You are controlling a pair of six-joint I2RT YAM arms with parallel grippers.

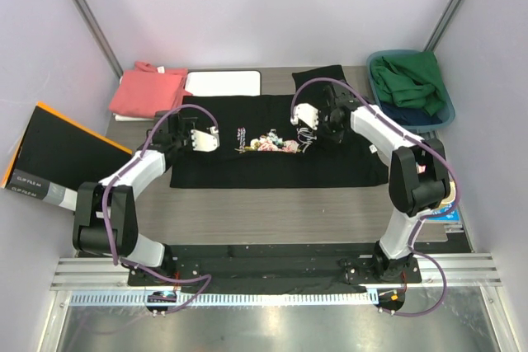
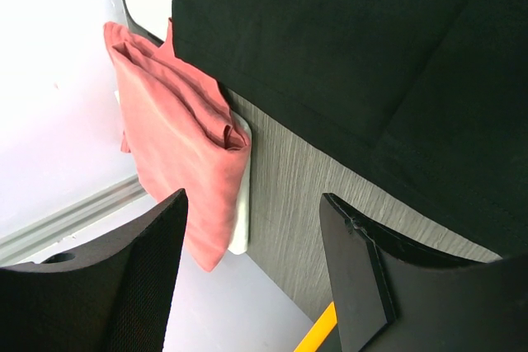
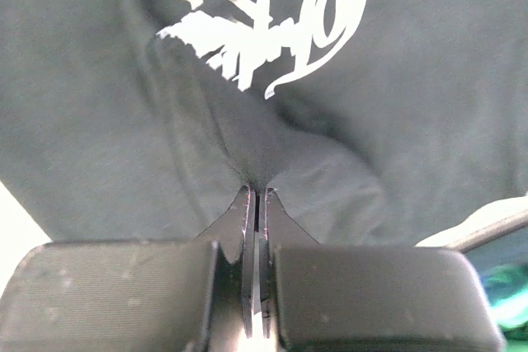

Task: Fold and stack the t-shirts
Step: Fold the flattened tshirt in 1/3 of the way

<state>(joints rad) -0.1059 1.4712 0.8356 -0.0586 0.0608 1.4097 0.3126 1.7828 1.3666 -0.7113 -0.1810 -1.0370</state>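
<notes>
Currently right jaws are clamped on a pucker of the black tee (image 1: 247, 166) beside its lettering (image 3: 289, 22); left jaws apart over its left end. Tee's long axis runs left-right across the tabletop (image 1: 272, 212); pink tee (image 1: 148, 90) sits folded far-left.

The grey wood-grain table (image 1: 272, 212) lies under my left pincer (image 2: 253, 204) and my right pincer (image 3: 257, 191). Beyond my left pincer, a little to its right, a white rectangular board (image 1: 223, 82) lies flat. Well off to that pincer's left, a flat black box (image 1: 58, 150) with an orange edge sits tilted past the table's side. Off to the right of my right pincer and beyond it, a blue basket (image 1: 450, 110) holds green cloth (image 1: 408, 80).
</notes>
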